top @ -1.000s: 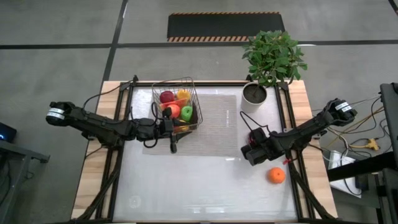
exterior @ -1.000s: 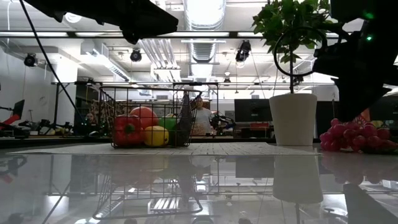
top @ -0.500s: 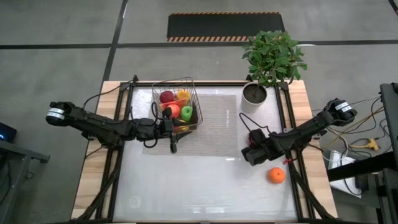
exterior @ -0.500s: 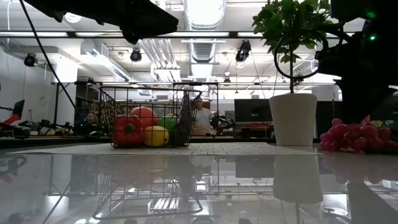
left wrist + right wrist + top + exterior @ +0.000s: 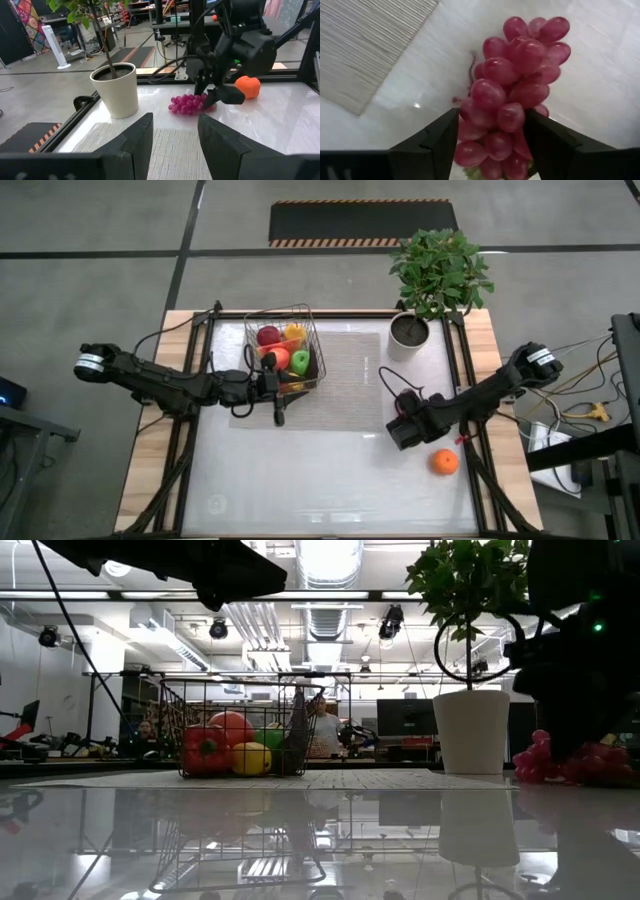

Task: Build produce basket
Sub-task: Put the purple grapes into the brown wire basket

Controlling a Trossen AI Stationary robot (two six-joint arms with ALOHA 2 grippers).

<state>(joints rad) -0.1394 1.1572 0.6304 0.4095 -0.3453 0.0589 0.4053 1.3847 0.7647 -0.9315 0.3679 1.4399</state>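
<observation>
The wire basket (image 5: pixel 283 345) stands on the striped mat at the far left and holds a red pepper (image 5: pixel 203 750), a lemon (image 5: pixel 251 757) and other produce. The purple grapes (image 5: pixel 512 80) lie on the white table at the right, also seen in the left wrist view (image 5: pixel 186 104). My right gripper (image 5: pixel 492 150) is open and low over them, one finger on either side of the bunch's near end; I cannot tell whether they touch it. My left gripper (image 5: pixel 174 135) is open and empty beside the basket's near side (image 5: pixel 277 395).
An orange (image 5: pixel 444 461) lies on the table near the right edge, just past the right gripper. A white plant pot (image 5: pixel 409 330) with a green plant stands at the far right. The striped mat (image 5: pixel 350 380) covers the far middle of the table.
My right gripper has gone down and a little toward the table's near edge onto the grapes, so that in the low view it now covers the upper middle part of the bunch. The grapes have stayed on the table.
</observation>
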